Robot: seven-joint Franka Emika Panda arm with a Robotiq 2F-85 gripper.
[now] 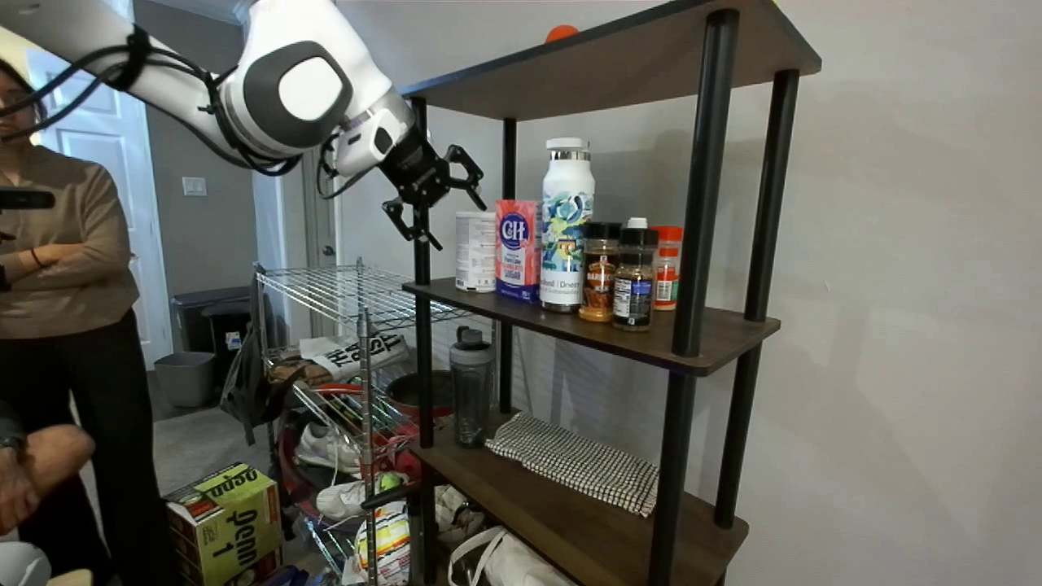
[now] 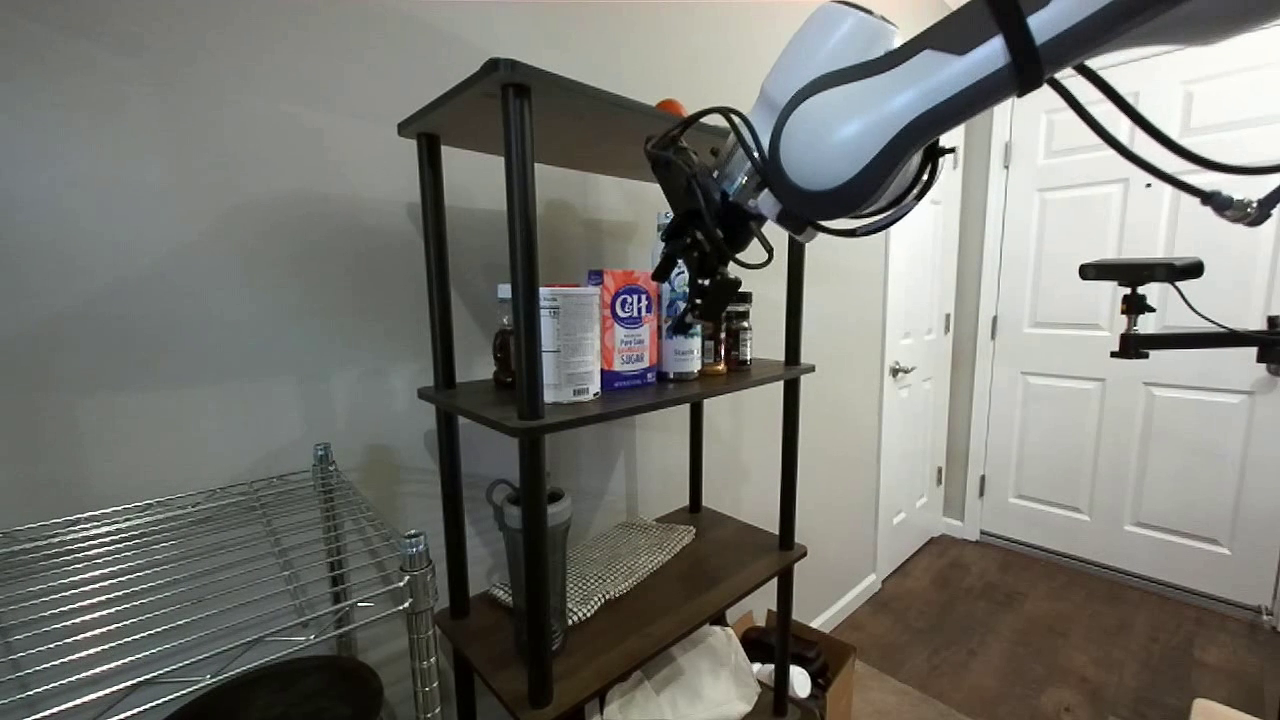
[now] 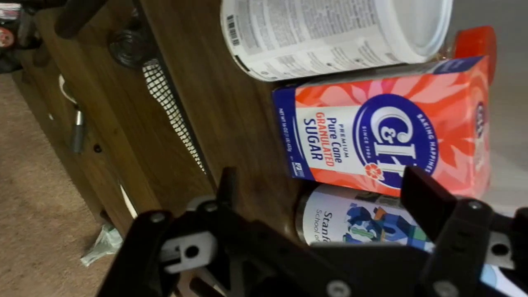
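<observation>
- We see the gripper [image 1: 460,225] on the near side of the shelf unit [image 1: 705,195], at about the height of the middle shelf [image 1: 720,330], its jaws spread wide with nothing clasped between them.
- Close to it we find the sugar box [image 1: 518,252], upright on the middle shelf with its printed front to the near side; we see the jaws apart from it.
- Just right of the sugar box stands the white bottle [image 1: 568,203], patterned in blue, green and yellow; in an exterior view the gripper partly hides it.
- Just left of the sugar box we see a white canister [image 1: 475,252], also upright; the wrist view shows a red lid [image 3: 476,51] on the far side.
- Right of the white bottle we make out a barbecue seasoning jar [image 1: 598,277], a black-lidded jar [image 1: 633,285] and, farther back, a red-lidded jar [image 1: 666,277].
- On the shelf below, we see a grey shaker bottle [image 1: 472,391] at the left and a checked cloth [image 1: 578,464] to its right.
- Left of the shelf unit we see a wire rack [image 1: 365,350]; farther left stands a person [image 1: 73,244] with arms folded.
</observation>
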